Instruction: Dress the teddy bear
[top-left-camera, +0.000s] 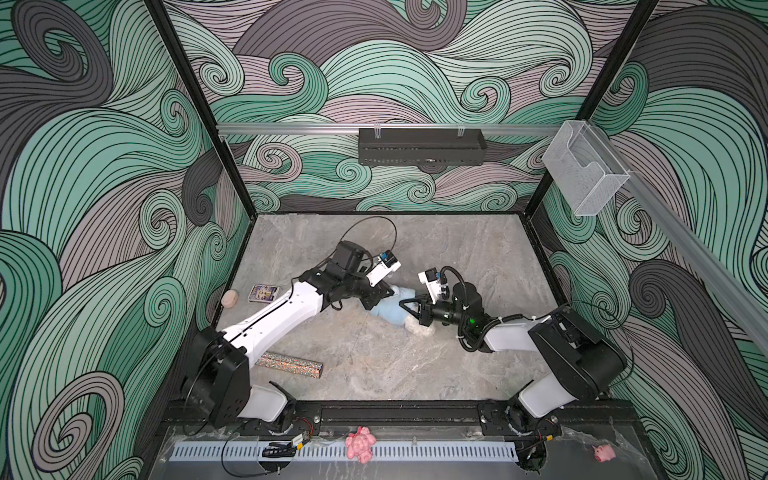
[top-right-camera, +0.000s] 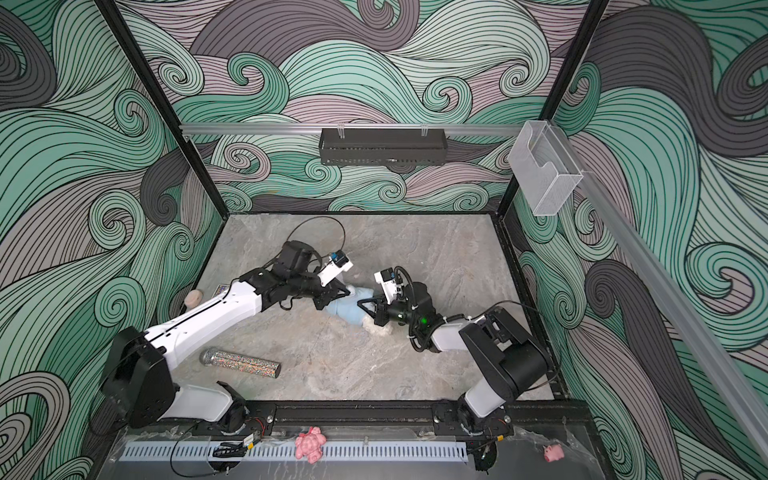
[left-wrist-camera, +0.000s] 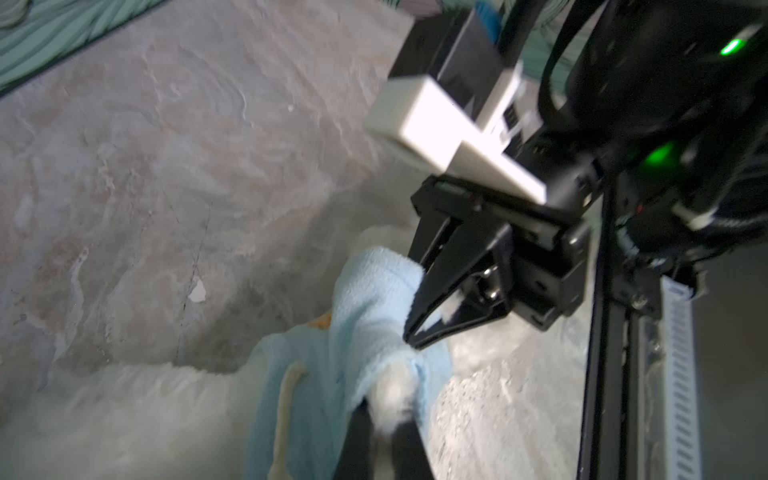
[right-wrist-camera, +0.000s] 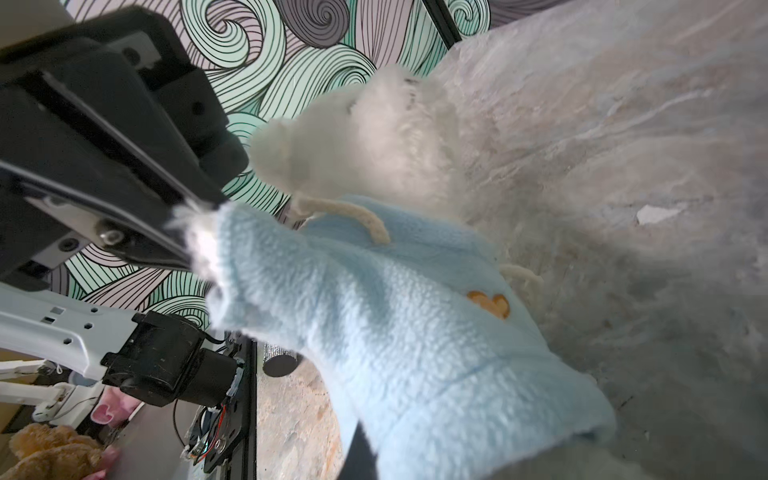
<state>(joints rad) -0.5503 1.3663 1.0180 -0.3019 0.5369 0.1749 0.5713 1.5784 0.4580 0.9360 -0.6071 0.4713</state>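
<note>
Getting the blue coat (right-wrist-camera: 395, 332) onto the teddy bear (right-wrist-camera: 365, 149) lying mid-counter (top-left-camera: 374, 365), with left end effector (right-wrist-camera: 197, 232) pinching its paw (right-wrist-camera: 201, 245) and right end effector (left-wrist-camera: 415, 332) pinching the coat; next, best to tug the sleeve down gently.

The teddy bear (top-left-camera: 420, 329) has its face hidden in every view; the left wrist view is motion-blurred.

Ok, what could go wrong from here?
The left jaws pinch only the paw tip of the fluffy white teddy bear, poking from the light blue fleece jacket; the fur may slip out. The right jaws are shut on that jacket, so opposing pulls could drag the bear sideways or stretch the sleeve.
</note>
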